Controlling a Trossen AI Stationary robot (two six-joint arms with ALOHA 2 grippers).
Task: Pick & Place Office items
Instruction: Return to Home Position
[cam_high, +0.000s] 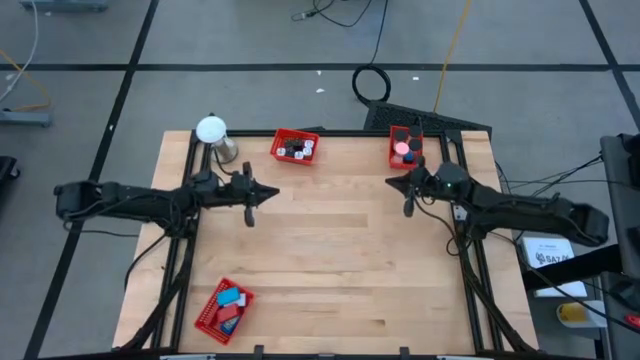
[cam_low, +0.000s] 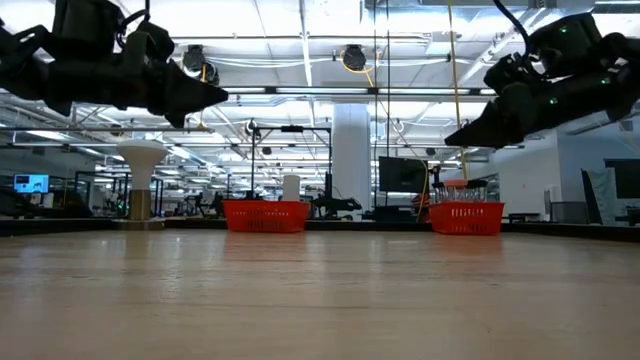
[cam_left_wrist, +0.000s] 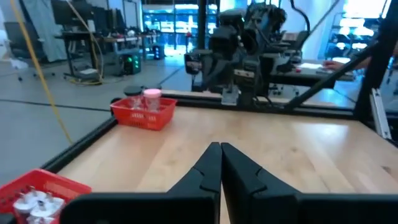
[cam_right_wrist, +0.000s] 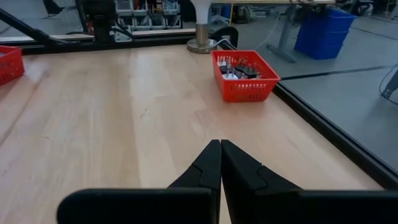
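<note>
1. Wooden table (cam_high: 330, 250): fills centre & lower part of the high view.
2. Left arm (cam_high: 130, 198): enters from frame left at mid-height, stretched twd centre. Left gripper (cam_high: 270, 192) hangs above the boards, left of centre, well apart from every basket. In its wrist view the fingers are pressed together tip to tip (cam_left_wrist: 220, 145).
3. Right arm (cam_high: 520, 208): enters from frame right at mid-height. Right gripper (cam_high: 392, 181) hangs right of centre, just below the upper-right basket in the frame but raised off the table. Its fingers are likewise pressed together (cam_right_wrist: 220, 143).
4. Red baskets, 3 of them: upper-left basket (cam_high: 282, 138) and upper-right basket (cam_high: 392, 140) along the top edge, lower-left basket (cam_high: 207, 318) tilted near the bottom edge.
5. White ball (cam_high: 211, 129) on a silver stand (cam_high: 228, 150): upper left, beside the upper-left basket.
6. Office items, all inside baskets: black & white bits (cam_high: 298, 150) upper left, a pink pc w/ dark ones (cam_high: 402, 150) upper right, blue & red pcs (cam_high: 231, 298) lower left.
</note>
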